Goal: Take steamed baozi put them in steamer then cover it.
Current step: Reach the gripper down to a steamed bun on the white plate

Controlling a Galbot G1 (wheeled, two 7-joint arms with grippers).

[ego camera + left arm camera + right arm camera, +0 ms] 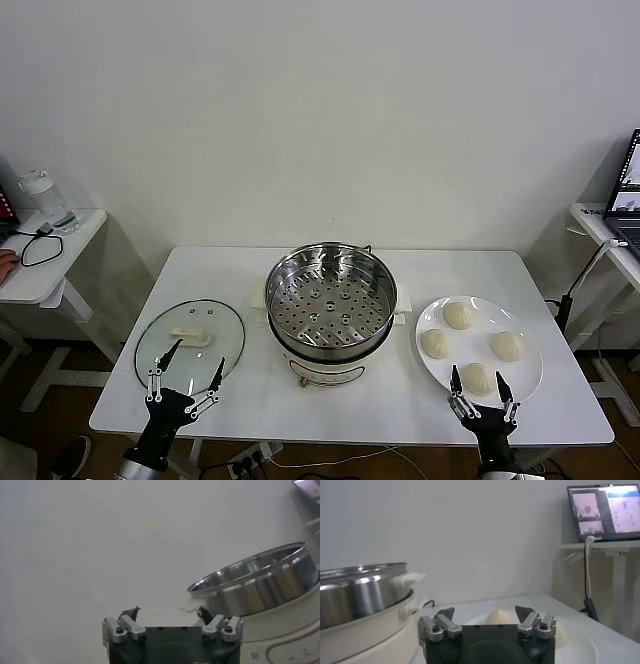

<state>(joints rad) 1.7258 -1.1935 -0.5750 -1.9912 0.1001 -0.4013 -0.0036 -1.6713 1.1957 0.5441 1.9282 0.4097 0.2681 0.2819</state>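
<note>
The steamer [330,300] stands in the middle of the white table, shiny steel on a white base, with its perforated tray bare. Several cream-white steamed baozi [458,315] lie on a white plate [529,377] to its right. The cover [190,338], clear glass with a cream handle, lies flat on the table to its left. My left gripper [197,357] hovers open over the cover's near edge. My right gripper [478,383] is open at the plate's near side, much higher than the nearest baozi [497,616]. Both wrist views show the steamer wall [260,580] [360,592].
A side table on the far left holds a clear bottle [40,190] and a black cable. A desk with a laptop [605,510] stands on the far right. The table's front edge [350,440] lies just below both grippers.
</note>
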